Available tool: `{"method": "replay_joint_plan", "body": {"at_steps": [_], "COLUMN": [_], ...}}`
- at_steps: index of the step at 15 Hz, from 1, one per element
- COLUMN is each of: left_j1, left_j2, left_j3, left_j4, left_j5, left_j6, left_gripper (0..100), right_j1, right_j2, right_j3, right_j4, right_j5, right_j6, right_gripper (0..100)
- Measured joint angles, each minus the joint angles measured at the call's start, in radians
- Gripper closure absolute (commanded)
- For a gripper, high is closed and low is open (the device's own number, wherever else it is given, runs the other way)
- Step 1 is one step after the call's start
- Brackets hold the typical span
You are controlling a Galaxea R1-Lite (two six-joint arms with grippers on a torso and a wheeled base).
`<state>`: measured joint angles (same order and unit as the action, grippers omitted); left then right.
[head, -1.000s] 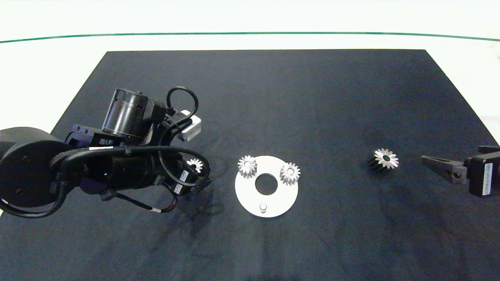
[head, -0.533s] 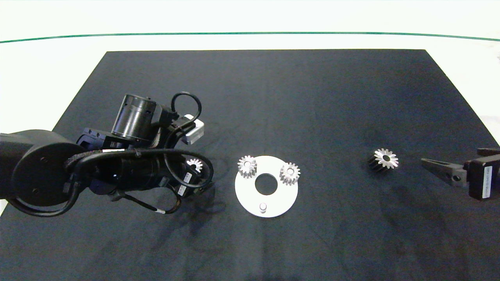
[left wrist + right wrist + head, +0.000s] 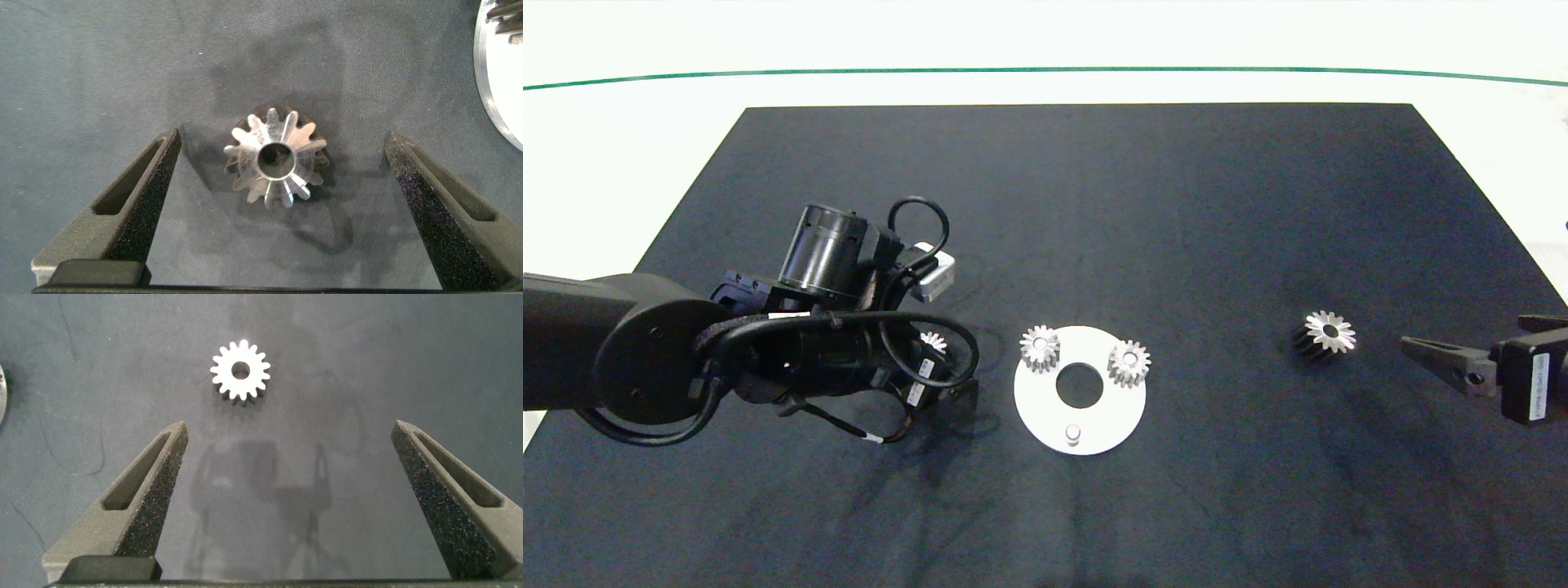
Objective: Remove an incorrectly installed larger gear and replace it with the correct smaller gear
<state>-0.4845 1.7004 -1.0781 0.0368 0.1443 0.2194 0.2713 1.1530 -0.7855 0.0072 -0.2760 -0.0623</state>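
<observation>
In the head view, the left claw (image 3: 943, 384) is hanging low at the left-centre of the frame, over a black mat (image 3: 1094, 204) covering the tabletop (image 3: 605, 163). The smaller gear (image 3: 934, 341) is peeking out beside the arm's cables, lying on the mat just left of a white round plate (image 3: 1086, 429). Two other small gears, one at the plate's upper left (image 3: 1040, 348) and one at its upper right (image 3: 1129, 363), are sitting on the plate, and a bare peg (image 3: 1072, 432) is standing near the plate's lower edge. The larger gear (image 3: 1325, 332) is lying on the mat at centre right, well apart from the plate. The right claw (image 3: 1441, 359) is reaching in from the right edge, near the larger gear but not touching it.

In the left wrist view, the left claw (image 3: 282, 171) is spread wide, with the smaller gear (image 3: 275, 158) lying flat between its two fingers (image 3: 147, 188), clear of both. The plate's edge (image 3: 494, 82) is showing at the upper right of the frame.

In the right wrist view, the right claw (image 3: 286, 469) is spread wide over bare mat, and the larger gear (image 3: 240, 371) is lying ahead of its fingertips, in the upper left of centre.
</observation>
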Motion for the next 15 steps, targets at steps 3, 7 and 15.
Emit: {"method": "replay_joint_plan", "body": {"at_steps": [3,7,15], "left_j1": [0.001,0.001,0.001], "left_j2": [0.003,0.004,0.007], "left_j3": [0.0,-0.004,-0.015], "left_j4": [0.0,0.001,0.004], "left_j5": [0.0,0.0,0.0], "left_j6": [-0.003,-0.008,-0.017], "left_gripper": [7,16,31], "right_j1": [0.0,0.0,0.0], "right_j2": [0.0,-0.001,-0.001], "right_j3": [0.0,0.0,0.004], "right_j4": [0.0,0.0,-0.001], "right_j5": [0.0,0.0,0.0], "right_j6": [0.0,0.001,0.001], "right_gripper": [0,0,0]}}
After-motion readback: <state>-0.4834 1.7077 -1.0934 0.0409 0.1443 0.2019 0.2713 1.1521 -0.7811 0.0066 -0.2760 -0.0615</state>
